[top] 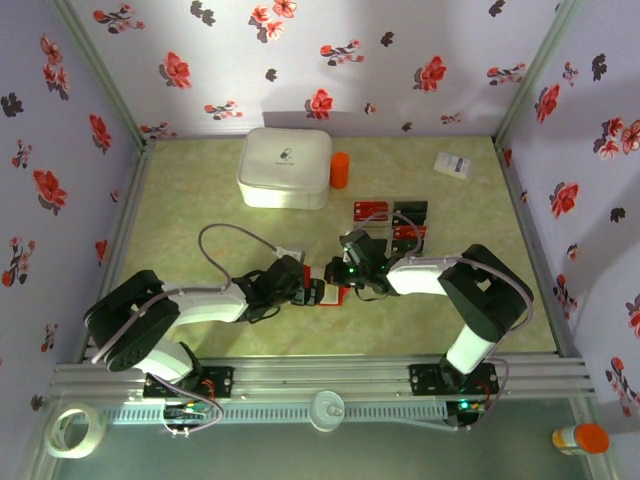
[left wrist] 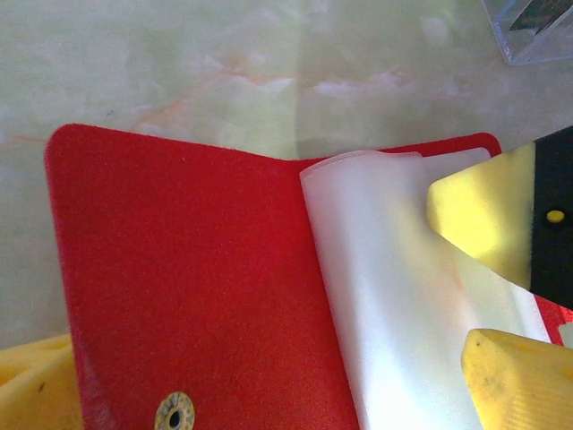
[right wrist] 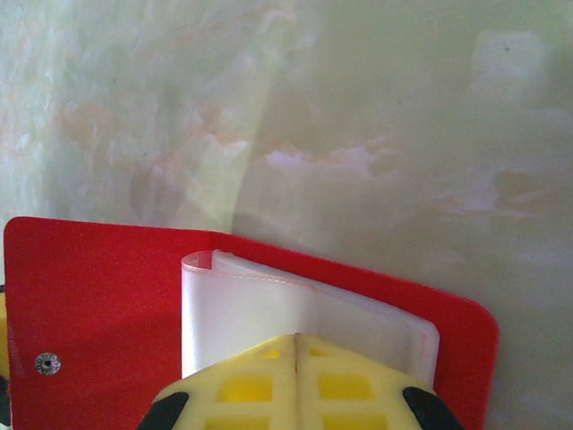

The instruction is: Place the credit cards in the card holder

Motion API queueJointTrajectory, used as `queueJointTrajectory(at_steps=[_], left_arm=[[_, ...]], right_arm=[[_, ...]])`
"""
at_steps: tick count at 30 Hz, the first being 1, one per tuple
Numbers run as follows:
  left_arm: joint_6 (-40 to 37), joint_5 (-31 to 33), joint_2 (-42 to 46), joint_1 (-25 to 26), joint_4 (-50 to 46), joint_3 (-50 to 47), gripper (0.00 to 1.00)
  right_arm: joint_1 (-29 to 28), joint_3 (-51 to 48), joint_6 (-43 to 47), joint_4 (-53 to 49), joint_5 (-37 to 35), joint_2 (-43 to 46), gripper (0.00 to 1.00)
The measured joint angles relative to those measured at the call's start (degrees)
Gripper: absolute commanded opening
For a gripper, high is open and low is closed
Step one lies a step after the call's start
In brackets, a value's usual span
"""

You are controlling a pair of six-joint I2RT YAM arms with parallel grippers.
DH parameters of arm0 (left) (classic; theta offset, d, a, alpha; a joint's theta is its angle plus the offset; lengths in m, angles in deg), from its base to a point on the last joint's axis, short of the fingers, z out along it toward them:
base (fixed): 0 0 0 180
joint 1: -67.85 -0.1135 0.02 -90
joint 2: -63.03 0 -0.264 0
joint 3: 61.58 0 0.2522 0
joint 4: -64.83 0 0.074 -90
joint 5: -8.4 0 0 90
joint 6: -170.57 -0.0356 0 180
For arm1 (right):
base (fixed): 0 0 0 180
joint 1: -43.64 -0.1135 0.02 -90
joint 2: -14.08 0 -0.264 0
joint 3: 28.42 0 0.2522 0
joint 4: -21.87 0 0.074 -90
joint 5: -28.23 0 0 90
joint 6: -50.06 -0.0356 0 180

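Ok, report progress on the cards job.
Done: the card holder lies open, sleeves showing. In hand: the shut right gripper rests on the sleeves, the open left gripper straddles the holder. Left: the credit cards lie on the table, none visibly loaded.

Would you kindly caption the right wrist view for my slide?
Shut right gripper at the translucent sleeves of the open red card holder on the green table.

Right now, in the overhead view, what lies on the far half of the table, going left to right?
Big white rounded box → orange cylinder → credit cards → small white box.
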Motion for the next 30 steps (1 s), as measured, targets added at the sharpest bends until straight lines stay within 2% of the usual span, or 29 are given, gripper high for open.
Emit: queueJointTrajectory(at_steps=[9,14,18,24,27,30], left_arm=[[0.13,1.77,-0.15,-0.04,1.64,-1.29,0.76],[0.13,2.56,-0.28,-0.04,2.16,-1.62,0.7],[0.15,2.71,-0.37,-0.07,2.38,-1.73,0.7],[0.15,2.69,-0.37,-0.04,2.6,-1.77,0.7],[0.15,2.69,-0.44,-0.07,2.71,-1.81,0.69],[0.13,2.71,-0.48,-0.07,2.78,-1.81,0.69]], right_arm=[[0.0,0.0,0.0,0.0,0.02,0.0,0.0],[0.0,0.26,0.0,-0.33,0.04,0.0,0.01],[0.02,0.59,0.04,-1.05,0.09,0.0,0.13],[0.09,1.18,0.02,-2.25,0.59,1.11,0.4],[0.42,1.18,0.13,-3.13,0.55,2.16,0.48],[0.66,1.18,0.22,-3.87,0.48,3.1,0.5]])
